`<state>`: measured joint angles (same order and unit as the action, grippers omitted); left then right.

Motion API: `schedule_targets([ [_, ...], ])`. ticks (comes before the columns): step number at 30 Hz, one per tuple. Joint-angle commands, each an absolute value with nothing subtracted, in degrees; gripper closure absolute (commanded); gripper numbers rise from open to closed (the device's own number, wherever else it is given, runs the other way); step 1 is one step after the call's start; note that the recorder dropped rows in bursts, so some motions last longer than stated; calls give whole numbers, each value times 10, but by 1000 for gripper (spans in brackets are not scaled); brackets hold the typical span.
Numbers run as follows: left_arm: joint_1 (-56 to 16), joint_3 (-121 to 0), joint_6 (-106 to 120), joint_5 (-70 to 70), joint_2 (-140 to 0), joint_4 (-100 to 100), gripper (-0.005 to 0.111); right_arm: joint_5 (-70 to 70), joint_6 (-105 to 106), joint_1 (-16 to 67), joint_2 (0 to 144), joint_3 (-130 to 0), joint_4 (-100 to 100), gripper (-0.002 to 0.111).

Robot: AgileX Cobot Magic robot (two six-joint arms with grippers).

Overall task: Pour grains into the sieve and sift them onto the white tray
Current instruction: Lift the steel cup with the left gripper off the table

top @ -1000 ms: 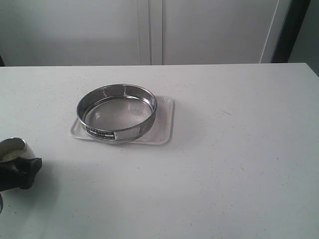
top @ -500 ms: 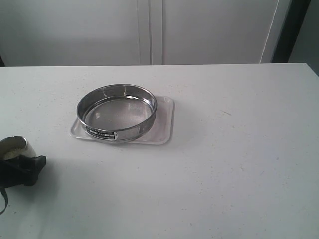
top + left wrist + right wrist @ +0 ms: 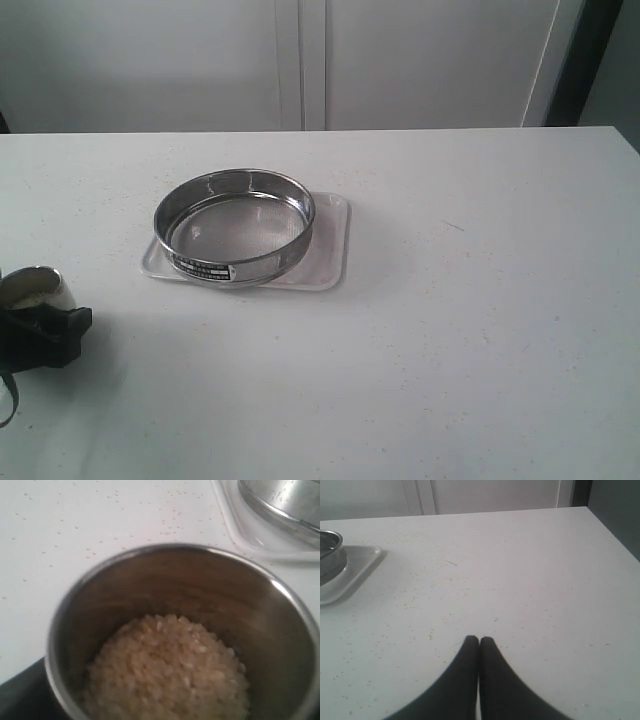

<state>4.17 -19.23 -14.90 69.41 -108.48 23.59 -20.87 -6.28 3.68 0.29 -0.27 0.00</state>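
Observation:
The steel sieve [image 3: 236,260] stands on the white tray [image 3: 328,246], left of the table's middle; its mesh looks bare. At the far left edge my left gripper [image 3: 44,332] is shut on a small steel cup [image 3: 34,287], well short of the sieve. The left wrist view looks down into the cup [image 3: 90,595], which holds a heap of pale yellow grains [image 3: 170,672]; the tray's corner [image 3: 235,527] and the sieve's wall [image 3: 287,500] lie beyond it. My right gripper [image 3: 479,640] is shut and empty above the table, out of the exterior view.
Tiny stray granules [image 3: 415,600] speckle the white table [image 3: 470,330] around the tray [image 3: 357,565] and the sieve [image 3: 330,552]. White cabinet doors [image 3: 300,60] stand behind the table's far edge, and a dark upright [image 3: 580,60] is at the back right.
My left gripper and the cup it holds have shifted slightly upward in the exterior view. The sieve and tray have not moved.

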Motion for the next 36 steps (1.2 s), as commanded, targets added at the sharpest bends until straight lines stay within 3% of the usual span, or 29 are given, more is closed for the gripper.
schedule_targets([
  [1,39,-195,-158,659,-1087,237,52,-200,-63,36,0,0,0,108],
  [6,39,-195,-161,654,-1087,248,97,-200,-63,36,0,0,0,108],
  [8,39,-195,-161,661,-1087,259,107,-200,-63,36,0,0,0,108],
  [36,39,-195,-161,700,-1086,270,107,-200,-63,36,0,0,0,108],
])
